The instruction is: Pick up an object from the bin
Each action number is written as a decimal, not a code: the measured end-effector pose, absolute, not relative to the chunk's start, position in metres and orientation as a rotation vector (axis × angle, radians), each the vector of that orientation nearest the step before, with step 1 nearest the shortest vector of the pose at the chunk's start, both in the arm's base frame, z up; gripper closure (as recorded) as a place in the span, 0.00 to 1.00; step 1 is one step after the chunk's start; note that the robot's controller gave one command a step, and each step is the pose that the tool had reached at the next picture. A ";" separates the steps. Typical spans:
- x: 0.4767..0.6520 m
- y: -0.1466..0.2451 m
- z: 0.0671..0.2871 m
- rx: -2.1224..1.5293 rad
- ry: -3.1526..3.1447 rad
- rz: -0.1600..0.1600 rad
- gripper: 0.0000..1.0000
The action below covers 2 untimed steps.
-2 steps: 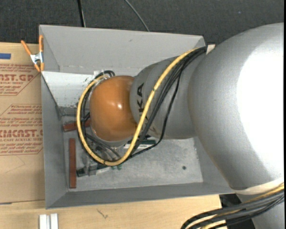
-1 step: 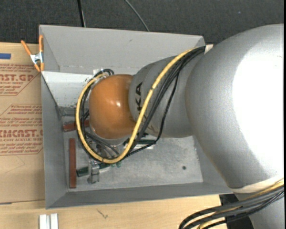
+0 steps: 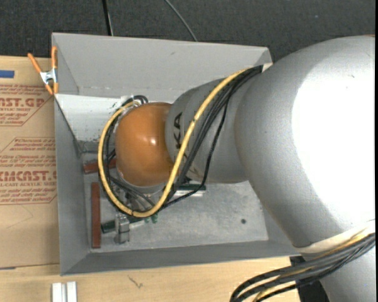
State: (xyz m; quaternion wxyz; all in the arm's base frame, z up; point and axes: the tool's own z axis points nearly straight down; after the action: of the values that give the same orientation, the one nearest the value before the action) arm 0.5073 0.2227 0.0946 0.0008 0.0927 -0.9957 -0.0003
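My gripper (image 3: 122, 226) reaches down at the bin's lower left, under the orange wrist cover, and most of it is hidden by the arm. Just left of it a long reddish-brown strip (image 3: 96, 211) lies along the foot of the bin's left wall, its lower end close to the gripper's tip. A shorter reddish-brown piece (image 3: 89, 167) lies further up the same wall, partly hidden behind the wrist cover. Whether anything is in the gripper is hidden.
The arm and its yellow and black cables cover the middle and right of the bin. A small dark speck (image 3: 243, 220) lies on the grey floor at the lower right. The sloping left wall stands close to the gripper.
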 end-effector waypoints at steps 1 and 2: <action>0.504 0.206 0.090 0.448 -3.113 -0.006 0.00; 0.479 0.190 0.072 0.871 -3.018 -0.004 1.00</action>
State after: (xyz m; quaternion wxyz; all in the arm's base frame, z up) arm 0.4792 0.1901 0.0718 0.0000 0.2772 -0.9608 -0.0011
